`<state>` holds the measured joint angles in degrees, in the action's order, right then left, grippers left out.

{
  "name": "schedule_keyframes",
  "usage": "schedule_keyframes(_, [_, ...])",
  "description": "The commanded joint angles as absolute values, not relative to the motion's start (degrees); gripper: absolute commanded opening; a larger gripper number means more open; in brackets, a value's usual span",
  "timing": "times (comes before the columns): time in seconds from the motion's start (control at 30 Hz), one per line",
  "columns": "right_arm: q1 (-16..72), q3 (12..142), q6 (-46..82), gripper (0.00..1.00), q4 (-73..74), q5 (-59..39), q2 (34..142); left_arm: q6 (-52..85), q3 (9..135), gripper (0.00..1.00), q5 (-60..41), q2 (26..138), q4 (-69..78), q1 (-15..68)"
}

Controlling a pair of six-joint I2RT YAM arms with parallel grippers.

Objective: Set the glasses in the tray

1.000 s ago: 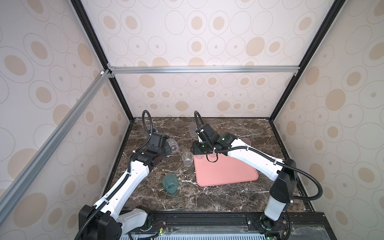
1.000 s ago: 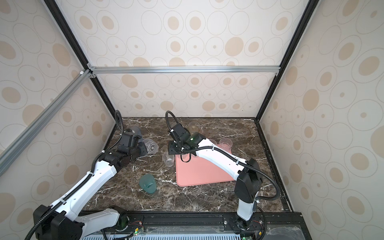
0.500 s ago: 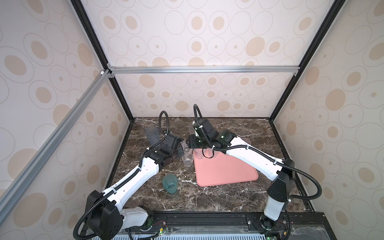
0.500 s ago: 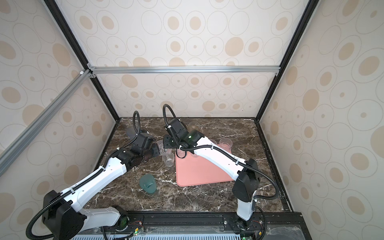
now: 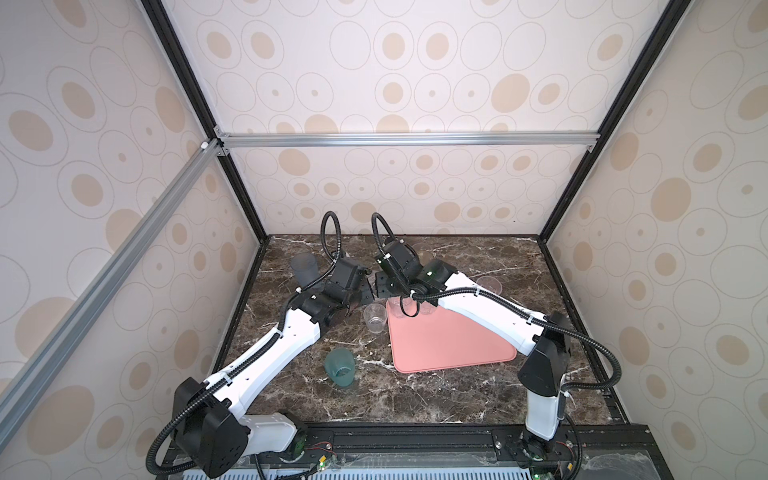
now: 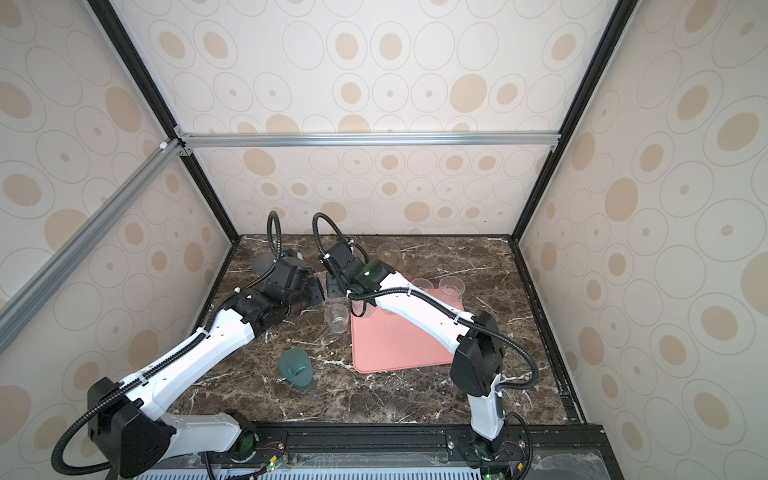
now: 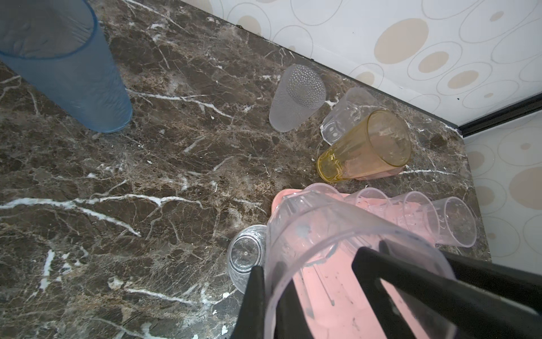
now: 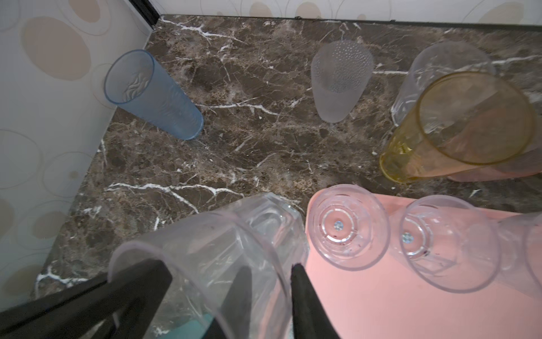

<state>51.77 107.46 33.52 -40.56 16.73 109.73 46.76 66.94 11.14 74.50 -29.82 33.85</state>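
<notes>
The left gripper (image 7: 268, 268) clamps one wall of the clear tumbler (image 7: 322, 232) above the bench, at the pink tray's (image 5: 451, 345) far-left corner. The right gripper (image 8: 269, 268) straddles the opposite wall; its grip cannot be determined. Early left release can drop the tumbler onto the short clear glass (image 5: 375, 318) beside the tray.

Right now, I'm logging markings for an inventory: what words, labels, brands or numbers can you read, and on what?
None can be read. The tray, the held clear glass, the amber glass, the blue glass and the frosted glass bear no lettering; the frosted one shows only raised dots.
</notes>
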Motion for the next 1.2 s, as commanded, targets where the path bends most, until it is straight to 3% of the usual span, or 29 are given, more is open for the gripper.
schedule_keyframes(0.0, [51.9, 108.7, 32.4, 0.12, -42.1, 19.5, 110.7, 48.4, 71.7, 0.10, 9.8, 73.9, -28.1, 34.6])
schedule_keyframes(0.17, [51.8, 110.0, 31.6, 0.04, -42.2, 20.3, 110.8, 47.7, 72.5, 0.25, 8.8, 72.5, -27.6, 35.0])
schedule_keyframes(0.47, [50.3, 112.4, 31.0, 0.01, -44.3, 19.1, 110.5, 42.5, 71.4, 0.48, 9.6, 67.4, -26.2, 35.0])
schedule_keyframes(0.67, [45.4, 113.3, 29.3, 0.02, -49.9, 8.4, 106.5, 33.8, 66.2, 0.64, 17.8, 62.1, -22.9, 34.9])
schedule_keyframes(0.9, [40.2, 109.5, 25.3, 0.03, -62.1, 0.0, 101.6, 27.5, 56.0, 0.65, 20.5, 57.8, -14.0, 34.9])
schedule_keyframes(1.17, [39.9, 100.5, 24.8, 0.03, -68.4, -3.9, 100.9, 29.2, 49.7, 0.65, 18.2, 61.9, -8.5, 35.0])
